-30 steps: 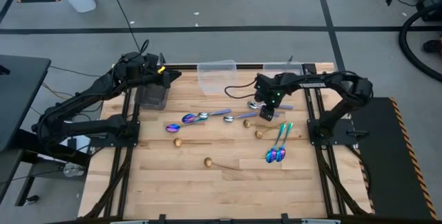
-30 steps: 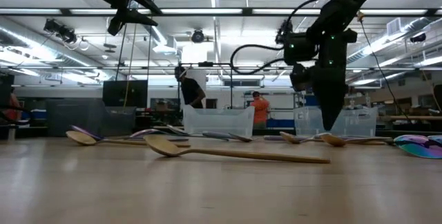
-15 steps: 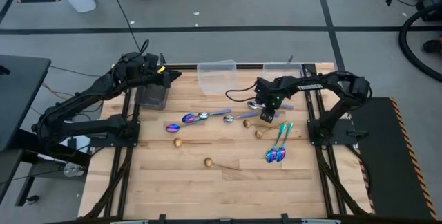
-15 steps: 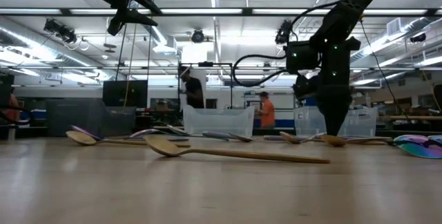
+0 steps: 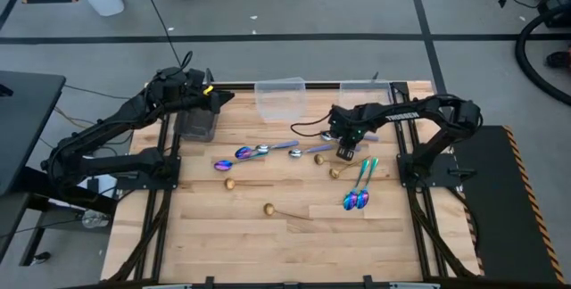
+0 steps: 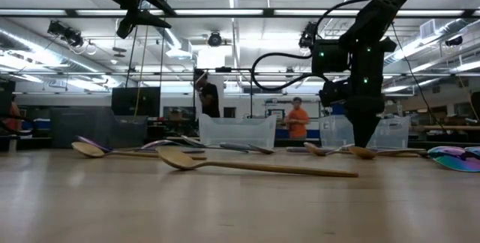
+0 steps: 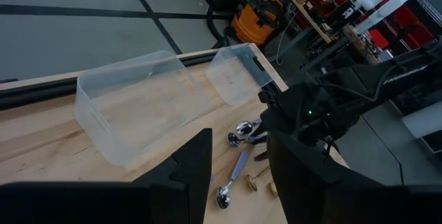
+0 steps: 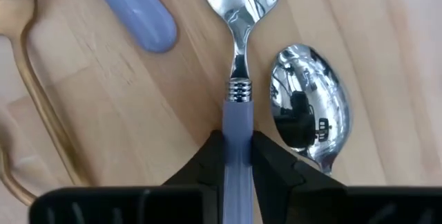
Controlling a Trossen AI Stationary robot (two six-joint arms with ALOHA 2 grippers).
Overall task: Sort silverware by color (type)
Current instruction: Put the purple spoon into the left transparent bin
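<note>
Right gripper (image 8: 236,156) pinched on blue-handled spoon (image 8: 238,92), handle lengthwise between fingers, bowl pointing away; second silver spoon (image 8: 307,110) apparently just beside.

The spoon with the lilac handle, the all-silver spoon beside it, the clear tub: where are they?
Lilac-handled spoon (image 8: 237,86), right wrist view: the ribbed collar between stem and handle.
All-silver spoon (image 8: 306,106), right wrist view: middle of its bowl.
Clear tub (image 7: 141,106), left wrist view: its floor.

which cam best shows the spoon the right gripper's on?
Right wrist view: the spoon, blue handle and silver bowl, sits between the right gripper jaws. High view shows it tiny under the arm; low view hides it.
</note>
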